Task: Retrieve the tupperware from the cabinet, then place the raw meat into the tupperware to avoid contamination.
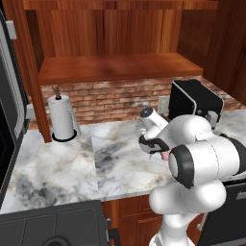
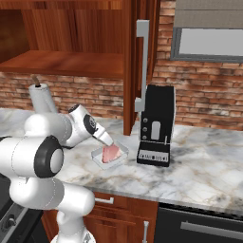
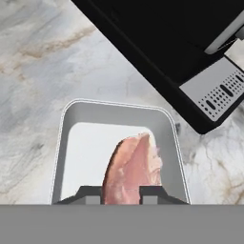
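Late stage: the tupperware (image 3: 119,143) sits on the marble counter (image 3: 33,71) at lower centre of the hand view. The gripper (image 3: 121,193) pinches the raw meat (image 3: 131,171) above its interior; release remains.

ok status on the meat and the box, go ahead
Gripper above the tupperware, jaws either side of the raw meat. Meat hanging into the box, grip easing or not, cannot tell. Coffee machine close beside, not blocking.

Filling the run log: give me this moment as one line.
stage: placing | gripper: around pink-red raw meat slab, above whitish translucent plastic tupperware | tupperware: on marble counter, beside black coffee machine
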You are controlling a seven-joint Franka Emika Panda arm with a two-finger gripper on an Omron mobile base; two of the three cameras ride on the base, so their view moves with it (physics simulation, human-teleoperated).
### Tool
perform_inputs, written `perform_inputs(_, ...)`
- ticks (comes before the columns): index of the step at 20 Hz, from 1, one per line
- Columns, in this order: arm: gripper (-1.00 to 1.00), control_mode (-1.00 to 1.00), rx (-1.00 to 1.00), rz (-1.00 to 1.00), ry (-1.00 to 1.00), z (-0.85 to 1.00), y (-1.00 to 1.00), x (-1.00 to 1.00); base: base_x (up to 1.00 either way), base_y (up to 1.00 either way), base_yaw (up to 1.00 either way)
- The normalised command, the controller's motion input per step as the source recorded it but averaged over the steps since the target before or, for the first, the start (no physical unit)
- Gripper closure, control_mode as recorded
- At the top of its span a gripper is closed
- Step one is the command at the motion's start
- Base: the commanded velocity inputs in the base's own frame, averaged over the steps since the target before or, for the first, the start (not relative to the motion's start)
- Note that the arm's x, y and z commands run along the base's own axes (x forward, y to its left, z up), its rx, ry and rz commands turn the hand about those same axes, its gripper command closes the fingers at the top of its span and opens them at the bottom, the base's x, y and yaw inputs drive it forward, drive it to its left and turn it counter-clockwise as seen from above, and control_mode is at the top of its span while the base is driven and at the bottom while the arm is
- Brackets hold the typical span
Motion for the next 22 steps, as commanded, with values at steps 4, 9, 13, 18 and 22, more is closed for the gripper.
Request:
perform_inputs(4,-1.00,-1.00,0.00,-0.02,-0.02,0.00,-0.02,0.01,0.00,0.00,0.00)
perform_inputs(9,-1.00,-1.00,0.00,-0.02,-0.02,0.00,-0.02,0.02,0.00,0.00,0.00)
perform_inputs(13,-1.00,-1.00,0.00,-0.02,-0.01,0.00,-0.04,0.01,0.00,0.00,0.00)
perform_inputs(18,-1.00,-1.00,0.00,-0.01,0.00,0.02,-0.06,0.00,0.00,0.00,0.00)
perform_inputs(22,-1.00,-1.00,0.00,0.00,0.00,0.17,0.00,-0.03,0.00,0.00,0.00)
